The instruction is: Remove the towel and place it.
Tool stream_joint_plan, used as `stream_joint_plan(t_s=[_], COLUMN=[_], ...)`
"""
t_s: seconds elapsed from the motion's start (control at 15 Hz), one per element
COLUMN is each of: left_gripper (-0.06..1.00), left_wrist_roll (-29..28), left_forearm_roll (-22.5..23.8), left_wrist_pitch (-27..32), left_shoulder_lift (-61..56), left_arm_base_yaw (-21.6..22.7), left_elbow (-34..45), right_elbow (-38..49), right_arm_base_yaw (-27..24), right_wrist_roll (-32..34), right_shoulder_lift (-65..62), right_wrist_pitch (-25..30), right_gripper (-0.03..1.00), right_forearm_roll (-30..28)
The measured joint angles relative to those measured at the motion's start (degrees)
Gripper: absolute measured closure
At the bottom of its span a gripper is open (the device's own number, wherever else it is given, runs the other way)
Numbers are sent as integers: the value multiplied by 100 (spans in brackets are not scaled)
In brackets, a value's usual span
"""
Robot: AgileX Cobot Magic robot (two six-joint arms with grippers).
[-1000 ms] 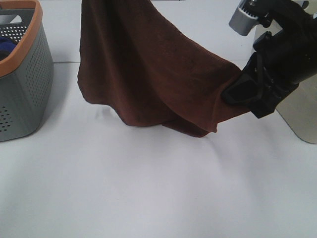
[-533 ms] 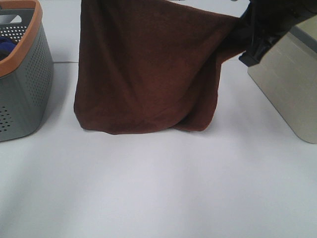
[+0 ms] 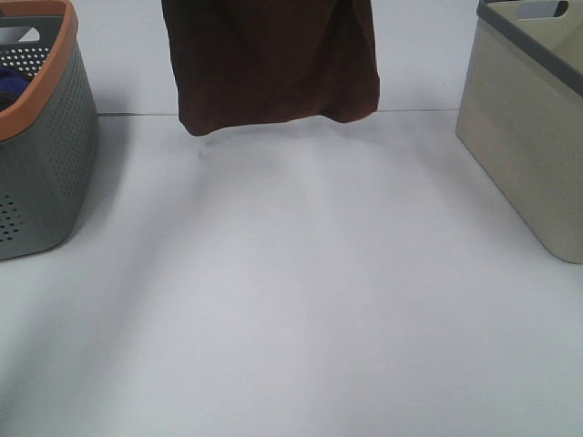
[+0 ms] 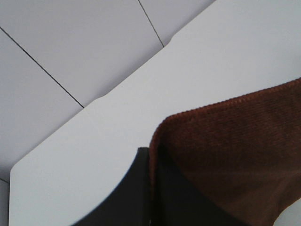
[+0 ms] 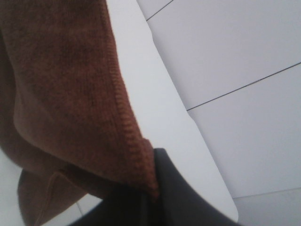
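Note:
The dark reddish-brown towel (image 3: 273, 64) hangs spread out at the top centre of the exterior view, its lower edge above the white table (image 3: 291, 309). Both grippers are above that view's top edge. In the left wrist view my left gripper (image 4: 150, 188) is shut on one upper edge of the towel (image 4: 235, 155), which passes over a dark finger (image 4: 122, 197). In the right wrist view my right gripper (image 5: 151, 192) is shut on another stitched edge of the towel (image 5: 66, 94), beside a dark finger (image 5: 181, 197). No white tag shows.
A grey perforated basket with an orange rim (image 3: 46, 173) stands at the left, with a blue item (image 3: 9, 86) inside. A beige bin with a grey rim (image 3: 528, 155) stands at the right. The table's back edge runs just behind the towel.
The towel has been lifted off the table and now hangs free. The right gripper rose with its corner and left the exterior view at the top.

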Motion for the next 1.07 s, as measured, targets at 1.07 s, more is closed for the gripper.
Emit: stream_joint_plan(t_s=[1.07], left_gripper=[94], left_wrist_roll=[1094], left_forearm_roll=[-487], left_wrist_pitch=[3741], left_shoulder_lift=[877], left_arm_base_yaw=[-155], left_elbow=[160], right_elbow=[-195], right_arm_base_yaw=[-384], right_wrist_roll=[103], right_shoulder_lift=[773], right_wrist_pitch=[5117], right_gripper=[97], right_forearm_roll=[934])
